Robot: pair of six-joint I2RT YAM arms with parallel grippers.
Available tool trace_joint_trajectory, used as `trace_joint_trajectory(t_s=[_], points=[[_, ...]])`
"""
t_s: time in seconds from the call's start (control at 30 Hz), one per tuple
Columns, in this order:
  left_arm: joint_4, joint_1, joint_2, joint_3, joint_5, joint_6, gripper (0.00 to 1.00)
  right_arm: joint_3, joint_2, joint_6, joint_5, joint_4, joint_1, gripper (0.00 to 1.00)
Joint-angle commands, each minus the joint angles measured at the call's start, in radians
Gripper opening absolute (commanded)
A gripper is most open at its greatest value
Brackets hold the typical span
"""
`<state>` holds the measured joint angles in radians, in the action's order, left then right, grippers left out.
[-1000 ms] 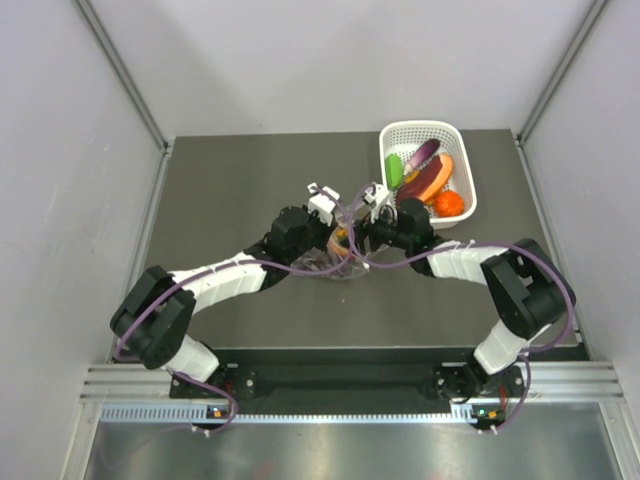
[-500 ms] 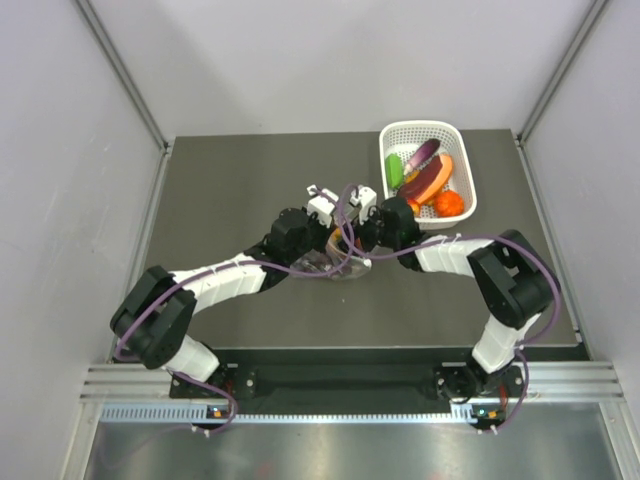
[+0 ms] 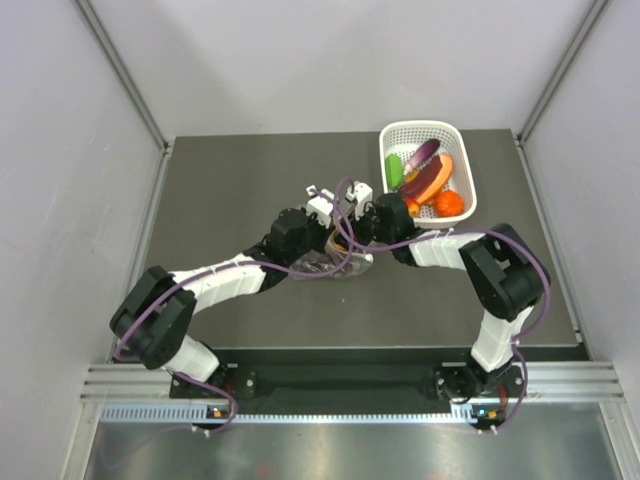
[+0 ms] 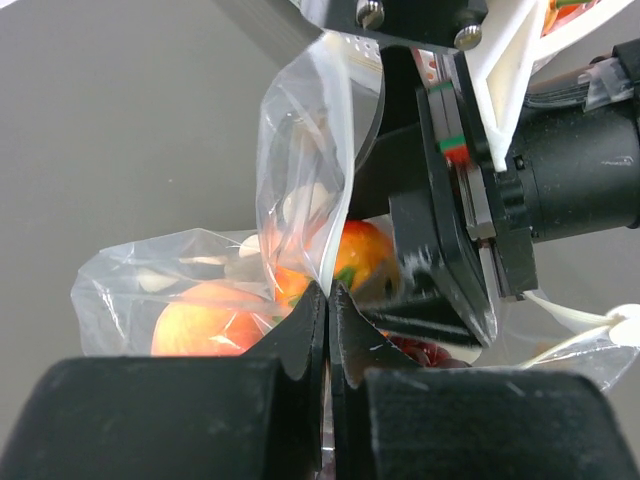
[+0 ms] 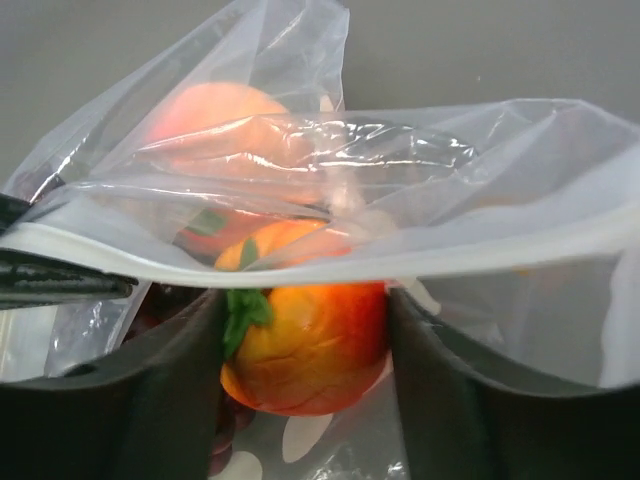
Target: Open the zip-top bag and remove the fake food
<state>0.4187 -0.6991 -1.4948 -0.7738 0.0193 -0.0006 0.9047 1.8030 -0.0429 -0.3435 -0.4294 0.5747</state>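
The zip-top bag (image 3: 350, 268) lies at mid-table, clear with white dots, its mouth open. My left gripper (image 4: 328, 300) is shut on one edge of the bag (image 4: 300, 130) and holds it up. My right gripper (image 5: 305, 340) reaches inside the bag (image 5: 480, 200), under the zip strip (image 5: 300, 262). Its fingers press both sides of a red-orange apple-like fruit (image 5: 310, 350) with a green leaf. A peach-orange fruit (image 5: 215, 110) lies deeper in the bag and also shows in the left wrist view (image 4: 200, 325). Dark purple grapes (image 4: 420, 352) lie beside it.
A white lattice basket (image 3: 472, 195) stands at the back right, holding a long purple eggplant (image 3: 425, 155), a green vegetable (image 3: 396, 170) and an orange piece (image 3: 450, 203). Grey walls close in the table on three sides.
My right gripper has moved left, into the bag mouth, toward the left gripper. The left gripper has kept its hold on the bag edge.
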Motion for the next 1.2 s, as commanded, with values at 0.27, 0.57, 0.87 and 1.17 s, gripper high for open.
trace_joint_trajectory(t_s=[0.27,0.57,0.87,1.17], points=[[0.055,0.004,0.038,0.001,0.004,0.002,0.0,-0.069,-0.036,0.031,-0.006,-0.034,-0.03,0.16],[0.054,0.009,0.033,-0.001,0.007,0.002,0.0,-0.182,-0.134,0.092,-0.014,-0.183,-0.056,0.0],[0.039,0.013,0.005,-0.022,0.005,0.002,0.0,-0.314,-0.229,0.167,0.018,-0.382,-0.081,0.0],[0.034,0.016,-0.015,-0.033,-0.001,0.002,0.0,-0.342,-0.3,0.216,0.018,-0.47,-0.088,0.0]])
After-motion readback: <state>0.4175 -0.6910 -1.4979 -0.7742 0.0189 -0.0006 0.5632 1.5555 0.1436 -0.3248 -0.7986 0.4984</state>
